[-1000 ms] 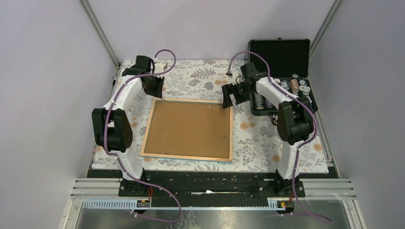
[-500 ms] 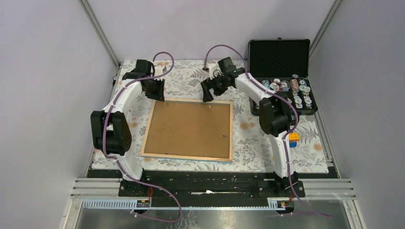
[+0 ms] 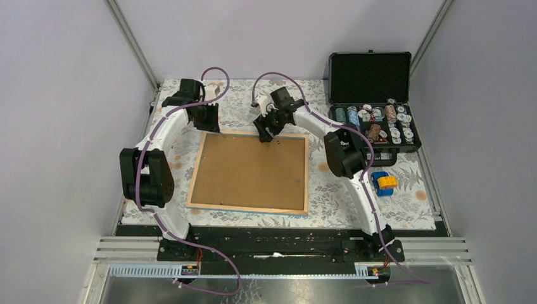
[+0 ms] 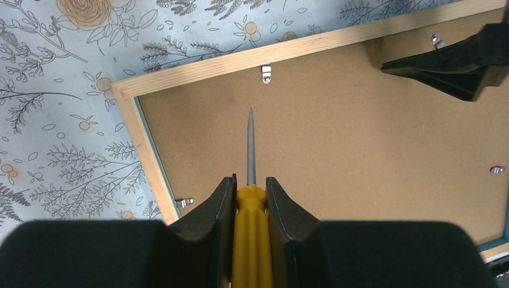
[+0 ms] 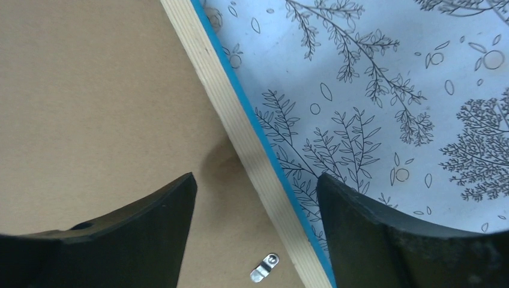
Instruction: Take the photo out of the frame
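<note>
Now look to 12 o'clock from the tip of the screwdriver [image 4: 250,141], squeezed tight in the left gripper [image 4: 250,183]: small metal clip [image 4: 266,73], close by, on the back-up frame [image 4: 192,72] mid-table. Find the right gripper [image 5: 256,180] spread wide over the far rim, holding nothing. Cannot see the photo, likely under the brown back [image 4: 336,138].

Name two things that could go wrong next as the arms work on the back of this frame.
1. The screwdriver in the left gripper points at a small clip; its narrow tip might slip and gouge the backing board.
2. The right gripper, open, straddles the frame rim; closing there could shift the frame, misaligning clip and tip.
</note>
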Available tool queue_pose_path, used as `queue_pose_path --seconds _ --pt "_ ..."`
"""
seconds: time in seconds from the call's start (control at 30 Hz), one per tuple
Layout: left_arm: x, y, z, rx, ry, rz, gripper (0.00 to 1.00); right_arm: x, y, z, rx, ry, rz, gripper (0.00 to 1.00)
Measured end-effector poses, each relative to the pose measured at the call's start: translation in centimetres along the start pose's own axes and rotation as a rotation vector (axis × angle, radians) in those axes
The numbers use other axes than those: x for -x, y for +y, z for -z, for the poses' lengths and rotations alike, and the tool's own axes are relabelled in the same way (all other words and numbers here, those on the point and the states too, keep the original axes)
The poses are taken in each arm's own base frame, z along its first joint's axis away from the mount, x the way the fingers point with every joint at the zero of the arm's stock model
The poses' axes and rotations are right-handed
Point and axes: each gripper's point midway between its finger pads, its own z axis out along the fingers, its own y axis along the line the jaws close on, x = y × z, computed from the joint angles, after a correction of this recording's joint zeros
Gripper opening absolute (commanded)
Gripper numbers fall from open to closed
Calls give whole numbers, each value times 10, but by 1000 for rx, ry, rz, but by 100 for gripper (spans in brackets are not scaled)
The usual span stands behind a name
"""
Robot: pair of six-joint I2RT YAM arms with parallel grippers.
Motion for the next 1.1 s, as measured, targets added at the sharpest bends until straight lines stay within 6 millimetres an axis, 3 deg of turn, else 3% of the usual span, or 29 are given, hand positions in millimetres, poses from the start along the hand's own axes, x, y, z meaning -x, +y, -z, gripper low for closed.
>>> queue_pose_path --seconds 0.3,0.6,0.77,1.1 --pt "8 -30 -8 -33 -22 -25 0 -4 1 -7 12 -13 72 46" --pt "4 -69 -30 -55 7 -75 0 -16 4 5 -12 -18 158 23" --pt "-2 -67 -42 -38 33 -66 0 -23 7 9 -19 -14 162 18" --pt "0 -51 -48 45 32 -64 0 -27 9 12 -20 -11 165 7"
